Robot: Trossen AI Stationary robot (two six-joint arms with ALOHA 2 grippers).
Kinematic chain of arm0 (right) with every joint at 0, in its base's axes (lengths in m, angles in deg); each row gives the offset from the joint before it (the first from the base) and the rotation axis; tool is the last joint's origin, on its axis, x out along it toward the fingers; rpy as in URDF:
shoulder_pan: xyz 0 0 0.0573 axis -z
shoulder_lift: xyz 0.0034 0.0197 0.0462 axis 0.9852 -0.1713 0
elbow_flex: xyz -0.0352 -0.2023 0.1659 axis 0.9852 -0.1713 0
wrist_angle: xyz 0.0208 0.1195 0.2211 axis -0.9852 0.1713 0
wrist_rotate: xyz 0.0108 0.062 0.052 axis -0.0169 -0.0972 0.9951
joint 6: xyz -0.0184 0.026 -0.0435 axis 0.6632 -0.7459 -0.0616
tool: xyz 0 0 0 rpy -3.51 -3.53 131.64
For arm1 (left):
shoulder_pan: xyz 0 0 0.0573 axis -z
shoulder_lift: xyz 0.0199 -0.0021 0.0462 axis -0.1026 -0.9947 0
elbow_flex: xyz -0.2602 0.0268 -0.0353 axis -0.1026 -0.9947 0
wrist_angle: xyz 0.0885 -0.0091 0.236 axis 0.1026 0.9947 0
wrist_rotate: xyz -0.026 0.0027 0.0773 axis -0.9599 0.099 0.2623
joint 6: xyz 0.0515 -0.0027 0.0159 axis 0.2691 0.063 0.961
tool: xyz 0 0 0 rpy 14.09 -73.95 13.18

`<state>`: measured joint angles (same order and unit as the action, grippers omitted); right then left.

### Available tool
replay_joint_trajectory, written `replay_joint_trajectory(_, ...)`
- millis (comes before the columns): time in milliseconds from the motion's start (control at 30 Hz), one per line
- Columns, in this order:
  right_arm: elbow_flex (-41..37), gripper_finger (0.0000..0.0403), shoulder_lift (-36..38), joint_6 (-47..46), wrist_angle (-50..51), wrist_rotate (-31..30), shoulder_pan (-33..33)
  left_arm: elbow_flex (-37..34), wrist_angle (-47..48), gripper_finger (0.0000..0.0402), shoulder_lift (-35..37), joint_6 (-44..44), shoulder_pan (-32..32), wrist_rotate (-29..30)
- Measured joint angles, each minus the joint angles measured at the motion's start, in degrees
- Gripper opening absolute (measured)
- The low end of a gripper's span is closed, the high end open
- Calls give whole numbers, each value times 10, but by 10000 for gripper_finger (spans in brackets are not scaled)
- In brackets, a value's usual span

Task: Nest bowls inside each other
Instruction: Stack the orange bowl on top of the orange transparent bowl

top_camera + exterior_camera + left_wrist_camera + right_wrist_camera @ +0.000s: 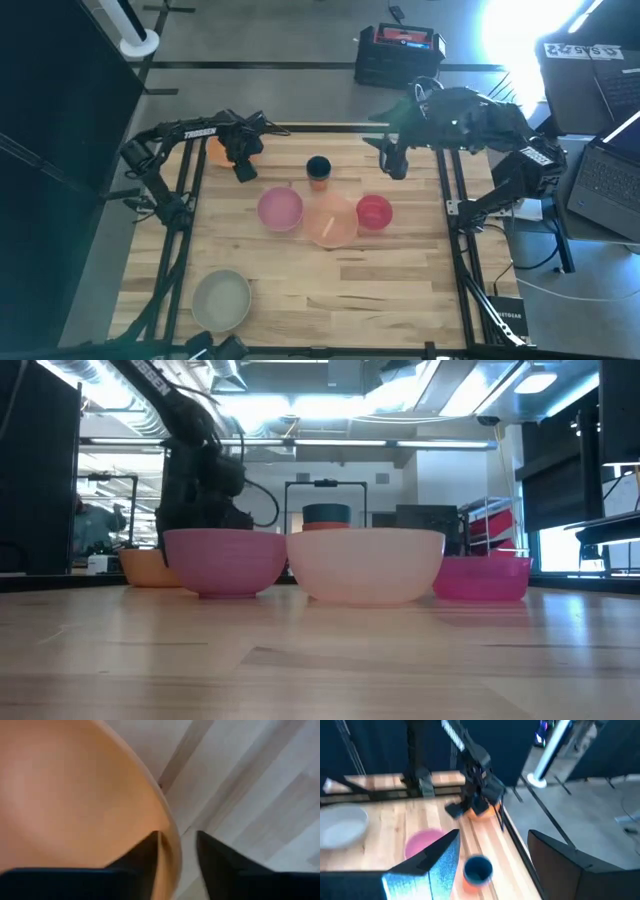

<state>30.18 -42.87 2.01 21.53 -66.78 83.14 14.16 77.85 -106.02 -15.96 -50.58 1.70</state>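
The orange bowl (215,150) stands on its base at the table's far left. My left gripper (238,158) points down over its right rim, open, one finger on each side of the rim (172,845). The pink bowl (280,208), the peach bowl (328,222) and the red bowl (374,212) stand in a row at mid-table. The whitish-grey bowl (221,300) stands near the front left. My right gripper (394,160) hangs open, raised above the far right, holding nothing. My left gripper comes from above with one finger (150,857) inside the orange bowl and the other (215,862) outside it. A strip of table shows between the rim and the outer finger. Whether the inner finger touches the wall, I cannot tell. The bowl rests on the table.
A dark blue cup (318,166) sits on top of a small orange cup (318,182) just behind the row of bowls. Black frame rails run along the table's left, right and far sides. Bare wood lies at the front centre and right.
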Motion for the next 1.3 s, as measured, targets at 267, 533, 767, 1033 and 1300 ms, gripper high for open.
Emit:
replay_joint_trajectory(267,-9,218,33,-121,175,-102,-1,9,21,1,36,13,15,21)
replay_joint_trajectory(533,-93,218,157,-191,229,-128,-1,126,163,0,125,-131,203,25)
replay_joint_trajectory(767,-201,218,273,-234,230,-117,0,256,229,0,141,-290,392,34)
replay_joint_trajectory(1033,-344,218,364,-235,180,-78,0,443,227,0,-36,-379,548,53)
replay_joint_trajectory(1300,-392,218,384,-234,162,-58,0,608,225,0,-189,-360,577,61)
